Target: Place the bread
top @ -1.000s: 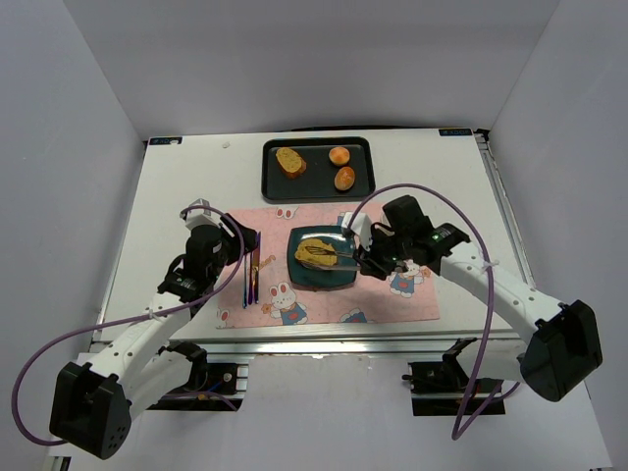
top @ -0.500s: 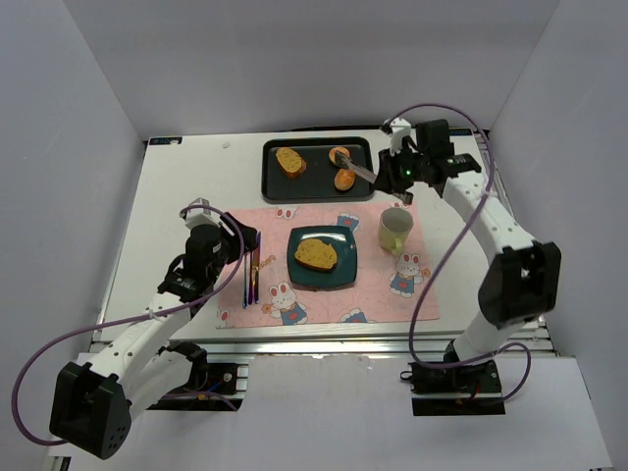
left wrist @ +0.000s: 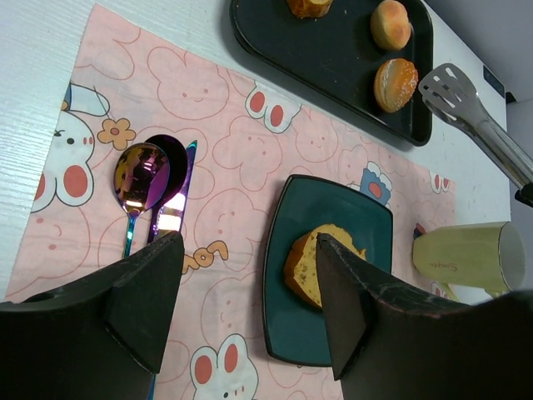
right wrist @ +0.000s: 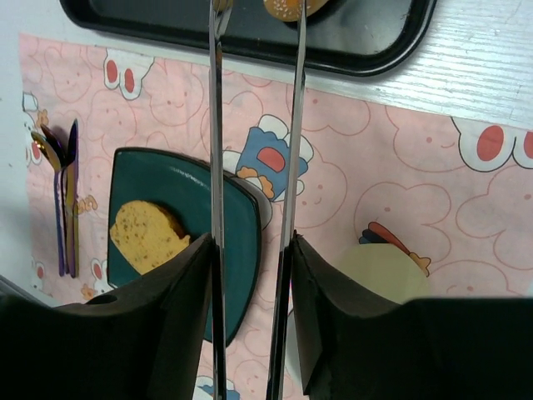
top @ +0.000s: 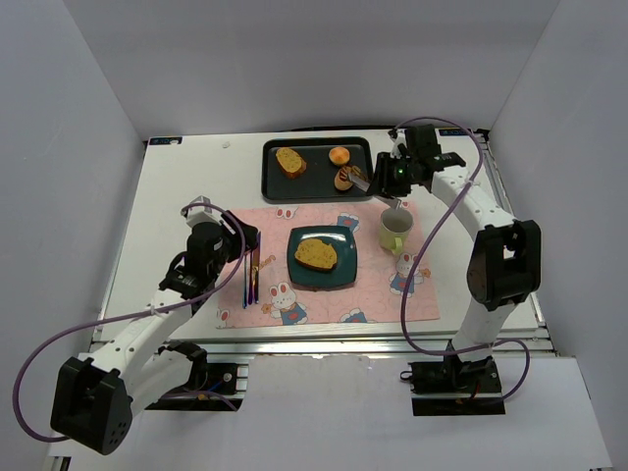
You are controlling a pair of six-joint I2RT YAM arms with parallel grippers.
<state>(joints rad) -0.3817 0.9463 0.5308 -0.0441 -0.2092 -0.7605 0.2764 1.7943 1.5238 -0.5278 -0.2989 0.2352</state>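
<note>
Top external: right hand (top: 385,181), grasping tongs (top: 359,180), moved from plate (top: 339,276) to bun (top: 342,182) on tray (top: 314,183); left hand (left wrist: 246,250) stayed open.

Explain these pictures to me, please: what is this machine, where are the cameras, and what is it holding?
Two robot arms are bolted at the near edge of a table. One picture looks down from above. The other two come from a camera on each wrist, so the dark shapes at the bottom are that arm's own fingers. On a pink mat sit a plate with a bread slice, a mug and cutlery. Behind, a black tray holds another slice and two buns. The right gripper is shut on metal tongs, whose tips reach one bun; whether it is pinched I cannot tell. The left gripper is open and empty.
</note>
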